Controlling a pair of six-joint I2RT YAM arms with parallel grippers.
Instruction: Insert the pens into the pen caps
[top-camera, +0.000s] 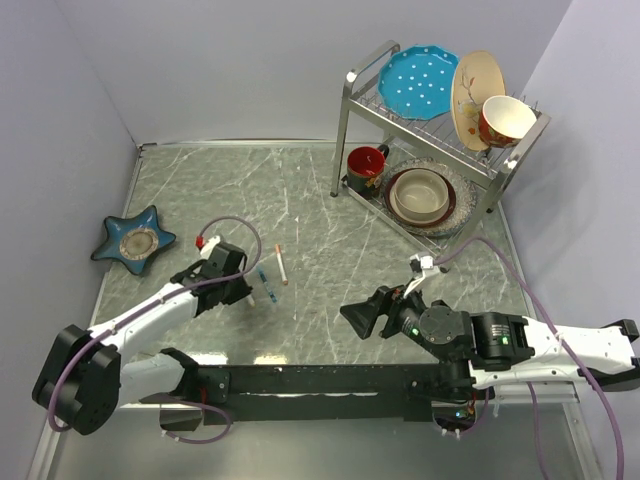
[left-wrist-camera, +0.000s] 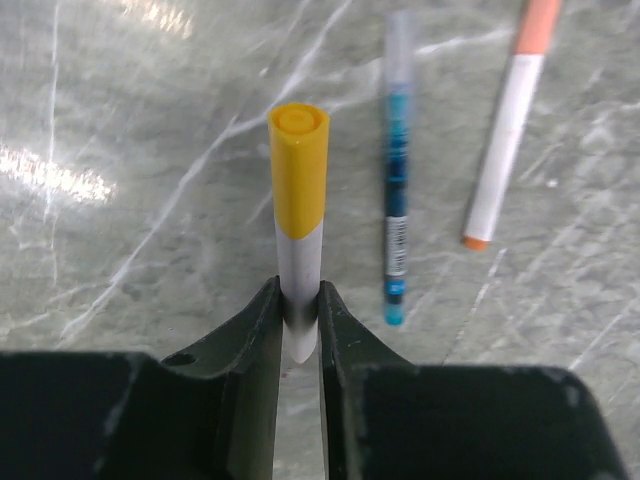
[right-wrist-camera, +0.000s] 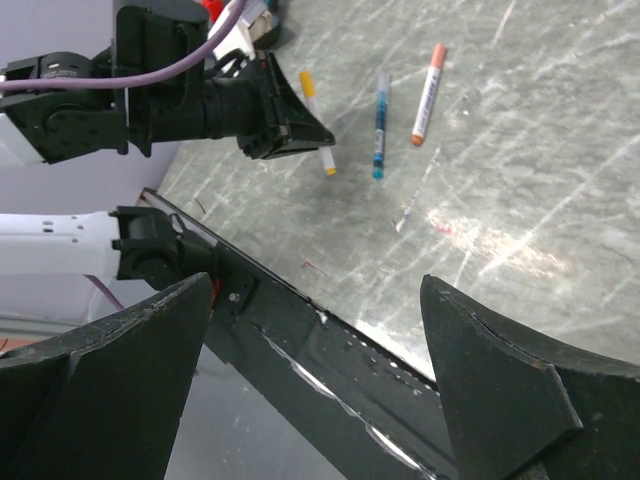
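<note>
My left gripper (left-wrist-camera: 298, 312) is shut on a white-barrelled pen (left-wrist-camera: 298, 262) with a yellow-orange cap (left-wrist-camera: 299, 170) on its far end. It shows in the top view (top-camera: 248, 289) and the right wrist view (right-wrist-camera: 292, 128) too. A blue-teal pen (left-wrist-camera: 397, 190) lies on the table just right of it, also in the top view (top-camera: 264, 279). Further right lies a white pen (left-wrist-camera: 500, 160) with a red-orange cap (left-wrist-camera: 537, 25) on its far end; it also shows in the top view (top-camera: 281, 264). My right gripper (top-camera: 352, 314) is open and empty, hovering right of the pens; both fingers show in its own view (right-wrist-camera: 315, 335).
A blue star-shaped dish (top-camera: 134, 240) sits at the left. A metal dish rack (top-camera: 440, 150) with plates, bowls and a red mug (top-camera: 366, 166) stands at the back right. The black base rail (top-camera: 320, 380) runs along the near edge.
</note>
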